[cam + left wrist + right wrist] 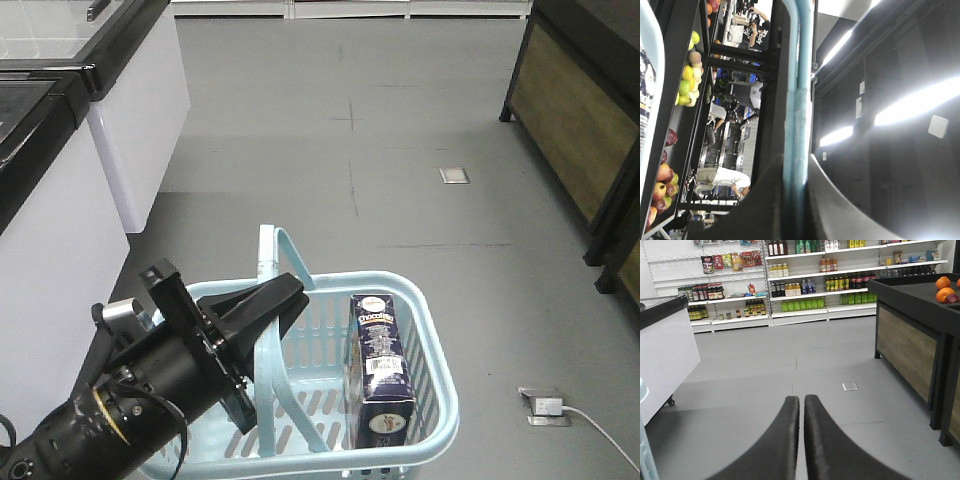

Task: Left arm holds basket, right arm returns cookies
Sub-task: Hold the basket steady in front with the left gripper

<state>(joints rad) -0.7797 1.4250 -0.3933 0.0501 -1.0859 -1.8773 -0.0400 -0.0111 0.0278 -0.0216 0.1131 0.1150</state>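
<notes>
Where the front view looks down, there is 1 light-blue basket, 1 dark box of cookies and 1 black left arm. The left gripper is squeezed tight on the basket's raised handle, with 1 finger on each side of the bar. The left wrist view shows the same bar running between the 2 fingers. The cookies stand up straight inside the basket, by its right wall and close to its near right corner. They are just to the right of the left gripper and do not touch it. The right gripper shows only in its own view. Its 2 fingers are pressed almost together with nothing between them, above the grey floor. I cannot tell how far the cookies are from it.
</notes>
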